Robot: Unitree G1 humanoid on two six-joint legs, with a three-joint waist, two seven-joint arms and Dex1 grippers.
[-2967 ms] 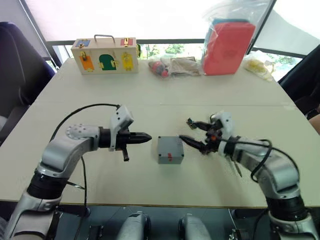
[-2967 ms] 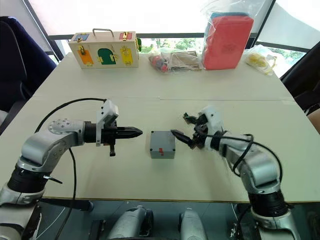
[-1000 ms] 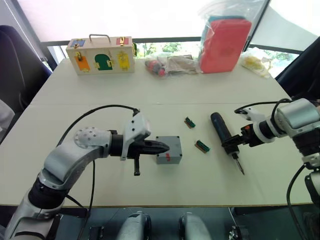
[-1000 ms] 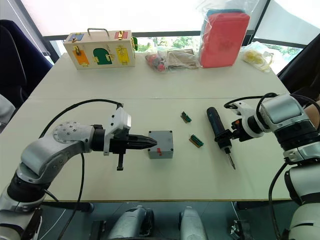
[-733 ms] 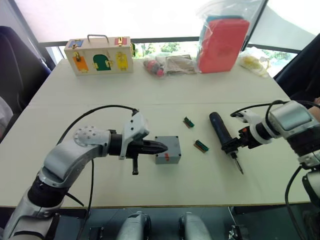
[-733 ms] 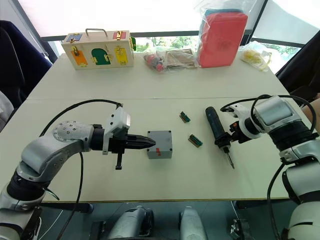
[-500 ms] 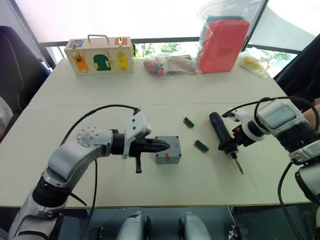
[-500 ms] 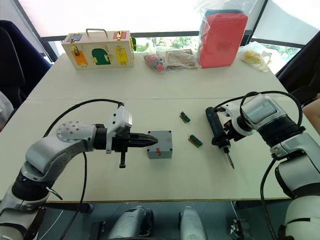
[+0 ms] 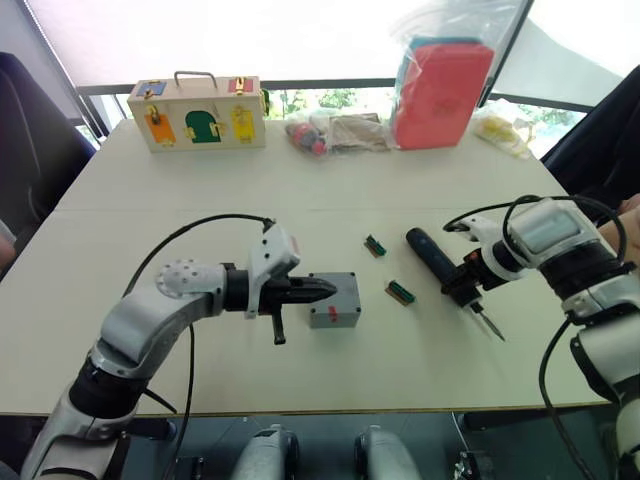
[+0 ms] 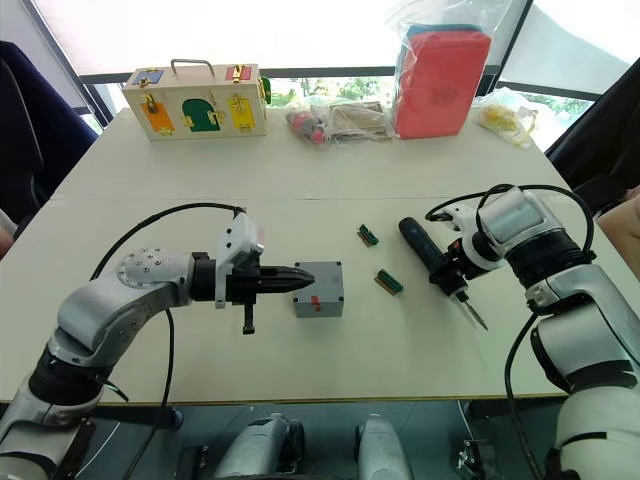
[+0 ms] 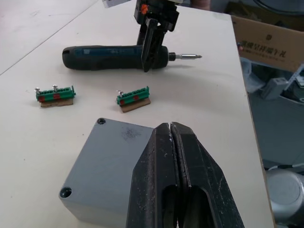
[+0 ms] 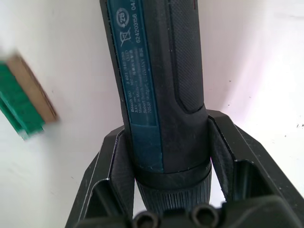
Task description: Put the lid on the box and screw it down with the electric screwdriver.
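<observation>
Where the two eye views look down over the pale table (image 9: 200,190), the box (image 9: 335,299) serves as landmark: it sits near the middle, its top grey face closed over and a small red mark on its near side. The left gripper (image 9: 328,289) reaches in from the box's left with its two black fingers pressed together, the tips over the box's top left edge. To the right of the box lie two small green terminal blocks (image 9: 400,292), one nearer it and one farther back, and beyond them the electric screwdriver (image 10: 432,257) lies on the table, metal bit pointing away from the box toward the table's near right. The right gripper (image 10: 452,270) straddles the tool near its bit end. Far behind the box stand a wooden latch box (image 9: 198,111) and a red bag (image 9: 441,92). In the left wrist view the closed fingertips (image 11: 170,142) hang over the box's screw-holed top, with the screwdriver across the table beyond it. In the right wrist view the fingers (image 12: 118,166) clamp either side of the screwdriver's black barrel.
</observation>
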